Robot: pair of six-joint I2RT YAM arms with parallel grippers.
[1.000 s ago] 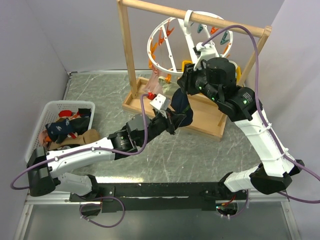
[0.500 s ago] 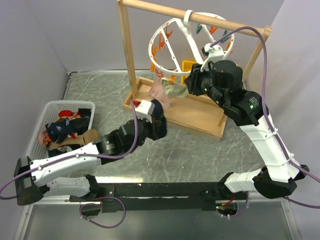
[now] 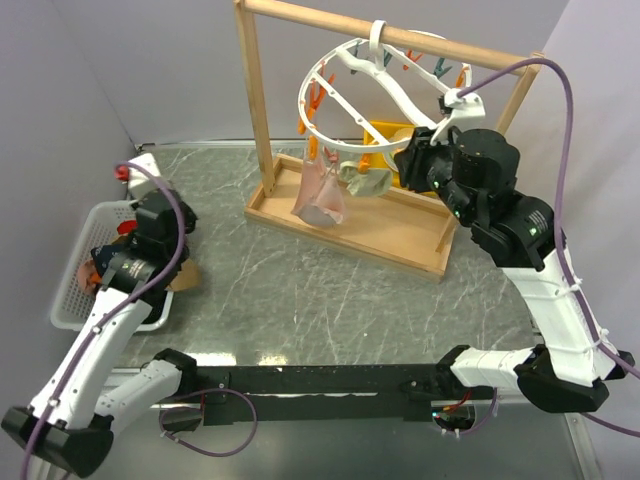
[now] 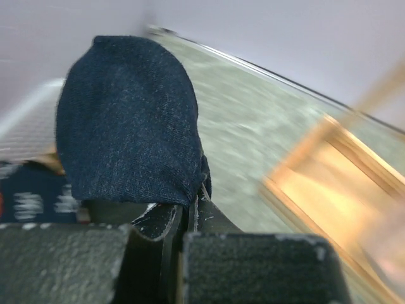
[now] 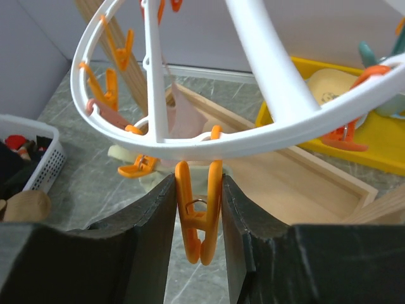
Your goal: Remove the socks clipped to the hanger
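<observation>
Grey tabletop (image 3: 330, 300): left gripper (image 4: 188, 212) clamps a navy sock (image 4: 126, 120) over the basket (image 3: 72, 275) for dropping. Right gripper (image 5: 197, 190) squeezes a hanger (image 5: 266, 76) clip (image 5: 199, 237), likely opening it.

The left arm (image 3: 100, 335) stretches up the frame's left side, its left gripper (image 4: 184, 212) clamped on a navy sock (image 4: 126, 120), while the right arm (image 3: 545, 275) rises at upper right, its right gripper (image 5: 198, 190) pinching an orange clip (image 5: 201, 237).

Navy sock (image 4: 126, 120) — white hanger (image 5: 272, 63), orange clips (image 5: 198, 221)
</observation>
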